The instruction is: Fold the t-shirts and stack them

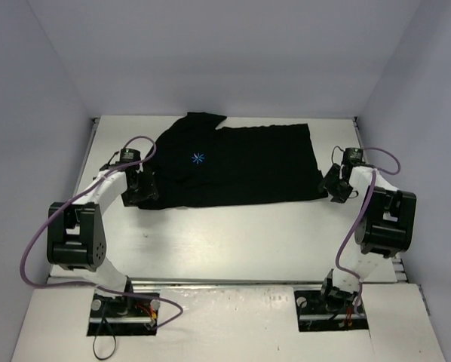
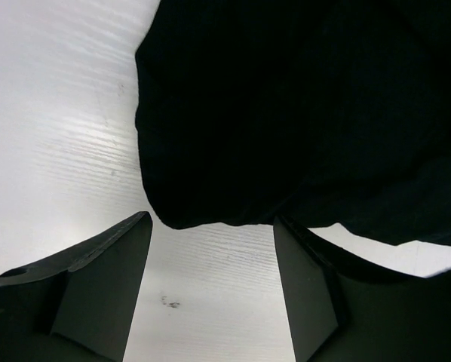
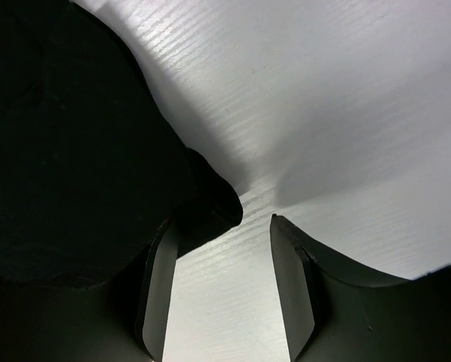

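A black t-shirt point(image 1: 240, 162) with a small light-blue star logo point(image 1: 198, 158) lies flat across the far half of the white table point(image 1: 233, 241), partly folded. My left gripper point(image 1: 141, 190) sits low at the shirt's near-left corner, open; in the left wrist view the cloth edge point(image 2: 286, 113) lies just beyond my open gripper point(image 2: 212, 260), with bare table between the jaws. My right gripper point(image 1: 332, 185) sits at the shirt's near-right corner, open; in the right wrist view a cloth corner point(image 3: 97, 151) overlaps the left finger point(image 3: 159, 286) of the gripper point(image 3: 219, 283), not clamped.
White enclosure walls stand close on the left, right and back. A purple cable point(image 1: 41, 234) loops off the left arm and another point(image 1: 357, 219) off the right arm. A metal rail point(image 1: 233, 285) runs along the table's near edge by the arm bases.
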Controlling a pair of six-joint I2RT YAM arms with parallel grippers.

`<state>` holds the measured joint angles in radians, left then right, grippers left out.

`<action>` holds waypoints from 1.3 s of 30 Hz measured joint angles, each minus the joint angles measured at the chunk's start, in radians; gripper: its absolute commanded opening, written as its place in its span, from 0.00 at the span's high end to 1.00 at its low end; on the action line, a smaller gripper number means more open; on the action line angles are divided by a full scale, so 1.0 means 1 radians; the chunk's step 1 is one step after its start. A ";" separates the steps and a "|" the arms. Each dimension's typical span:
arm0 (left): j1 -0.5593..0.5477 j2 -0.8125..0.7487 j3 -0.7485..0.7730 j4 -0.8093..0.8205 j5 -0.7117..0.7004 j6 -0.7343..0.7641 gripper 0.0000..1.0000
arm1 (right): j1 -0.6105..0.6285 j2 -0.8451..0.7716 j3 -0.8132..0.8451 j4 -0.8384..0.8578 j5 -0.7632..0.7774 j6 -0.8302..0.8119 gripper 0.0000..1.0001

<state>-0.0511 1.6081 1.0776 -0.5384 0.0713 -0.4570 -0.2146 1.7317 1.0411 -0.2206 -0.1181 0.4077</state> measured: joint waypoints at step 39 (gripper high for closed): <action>0.186 -0.331 -0.154 -0.280 -0.075 -0.028 0.32 | 0.018 -0.393 -0.148 -0.222 0.276 0.056 0.56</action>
<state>0.1345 1.2770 0.9236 -0.8186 -0.0038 -0.4855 -0.1964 1.3383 0.8928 -0.4430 0.1583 0.4640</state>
